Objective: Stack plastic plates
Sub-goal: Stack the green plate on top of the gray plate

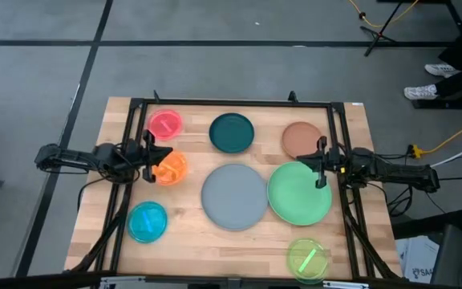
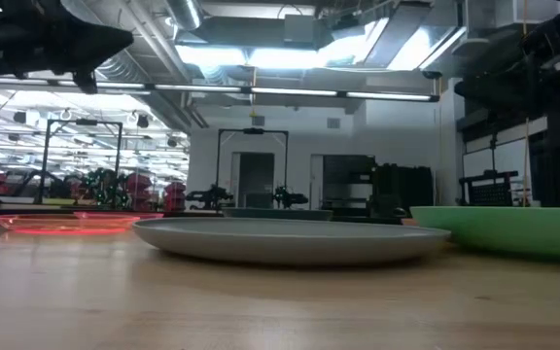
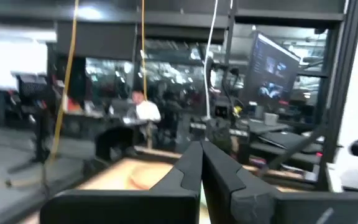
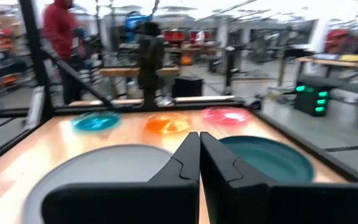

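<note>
So far nothing is stacked: all eight plates are lying apart on the wooden table (image 1: pixel 95 193), each flat on its own patch. The big grey plate (image 1: pixel 233 197) is sitting in the middle with the big green plate (image 1: pixel 299 193) just beside it, almost touching; the dark teal plate (image 1: pixel 232 132) and the brown plate (image 1: pixel 301 139) are resting along the far edge, with the pink plate (image 1: pixel 165 124) at that edge's left end, and the orange plate (image 1: pixel 171 168), cyan plate (image 1: pixel 147 221) and lime plate (image 1: pixel 307 258) are scattered around them. The left gripper (image 1: pixel 147 154) is hovering above the orange plate with its fingers pressed together, holding nothing; the right gripper (image 1: pixel 322 164) is hanging over the green plate's edge, likewise closed and empty. By my reckoning the job is only starting, and the next move is calling for one gripper to open, drop to a rim and pinch it.
</note>
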Robot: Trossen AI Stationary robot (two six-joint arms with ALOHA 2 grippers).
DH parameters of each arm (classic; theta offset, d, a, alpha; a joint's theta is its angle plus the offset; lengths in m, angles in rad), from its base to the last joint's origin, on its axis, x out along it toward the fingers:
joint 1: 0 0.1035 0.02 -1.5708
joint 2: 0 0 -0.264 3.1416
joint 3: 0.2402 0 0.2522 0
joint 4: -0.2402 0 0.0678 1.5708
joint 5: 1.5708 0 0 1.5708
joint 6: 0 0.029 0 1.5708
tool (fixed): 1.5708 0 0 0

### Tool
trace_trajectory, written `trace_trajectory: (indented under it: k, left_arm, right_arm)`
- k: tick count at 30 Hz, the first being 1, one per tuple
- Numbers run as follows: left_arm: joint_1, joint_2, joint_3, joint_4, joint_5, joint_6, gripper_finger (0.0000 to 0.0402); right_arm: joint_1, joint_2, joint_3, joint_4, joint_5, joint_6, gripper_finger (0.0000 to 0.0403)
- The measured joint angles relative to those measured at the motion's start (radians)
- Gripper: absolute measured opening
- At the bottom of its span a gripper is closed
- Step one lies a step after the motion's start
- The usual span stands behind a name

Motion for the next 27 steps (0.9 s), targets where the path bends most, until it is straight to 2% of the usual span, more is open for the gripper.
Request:
trace_trajectory:
  k: [3,7,10,15,19,22,27]
  left_arm:
    - [0.031,0.042,0.000,0.112,0.009,0.077,0.0000]
    - [0.087,0.127,0.002,0.261,0.011,0.126,0.0000]
    - [0.130,0.190,0.014,0.309,0.036,0.113,0.0000]
    - [0.195,0.302,0.049,0.370,0.167,0.093,0.0000]
    - [0.210,0.365,0.065,0.363,0.223,0.088,0.0000]
    - [0.210,0.393,0.067,0.361,0.220,0.085,0.0000]
    - [0.210,0.404,0.067,0.361,0.220,0.085,0.0000]
  right_arm:
    - [-0.001,0.021,0.008,0.035,0.069,-0.001,0.0001]
    - [-0.001,0.124,0.076,0.024,0.096,-0.003,0.0001]
    - [-0.001,0.241,0.130,0.019,0.126,-0.002,0.0001]
    - [-0.002,0.482,0.242,-0.021,0.158,-0.002,0.0001]
    - [-0.001,0.640,0.334,-0.062,0.244,0.035,0.0005]
    - [-0.001,0.733,0.411,-0.181,0.227,0.068,0.0031]
    - [-0.001,0.855,0.571,-0.504,0.150,0.158,0.0119]
